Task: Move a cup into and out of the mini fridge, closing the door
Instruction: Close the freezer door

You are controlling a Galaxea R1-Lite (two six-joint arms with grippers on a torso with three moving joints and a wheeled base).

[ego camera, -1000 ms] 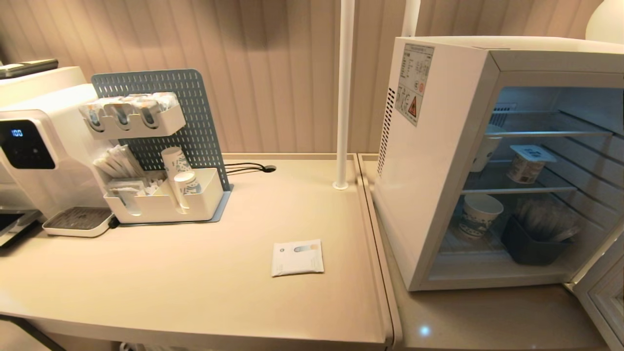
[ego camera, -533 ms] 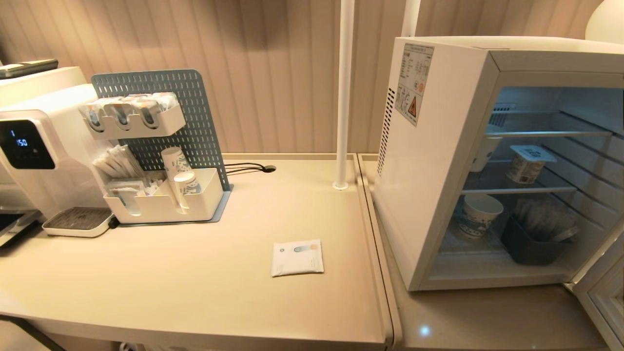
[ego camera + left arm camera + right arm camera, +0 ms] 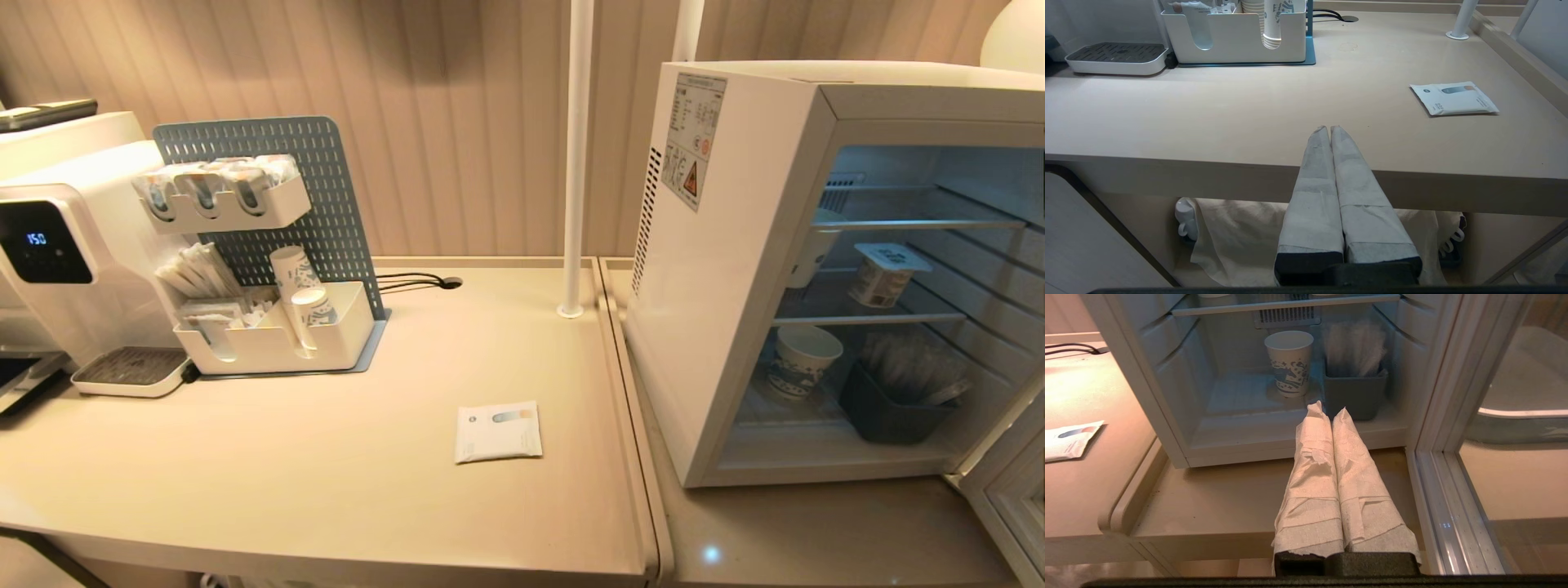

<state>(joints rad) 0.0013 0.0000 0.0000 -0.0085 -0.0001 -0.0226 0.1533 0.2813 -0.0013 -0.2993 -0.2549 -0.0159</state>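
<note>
Right wrist view: the right gripper [image 3: 1327, 410], fingers pressed together and empty, points into the open mini fridge [image 3: 1167, 396], where a patterned cup [image 3: 1289, 361] stands just ahead beside a dark bin [image 3: 1354, 394] of wrapped sticks. The door [image 3: 1457, 457] hangs open alongside.

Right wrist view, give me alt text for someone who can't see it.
The right gripper, jaws shut and wrapped in pale tape, points into the open mini fridge, holding nothing. A patterned paper cup stands on the fridge floor beside a dark bin of clear packets; the door stands open alongside the gripper.
</note>
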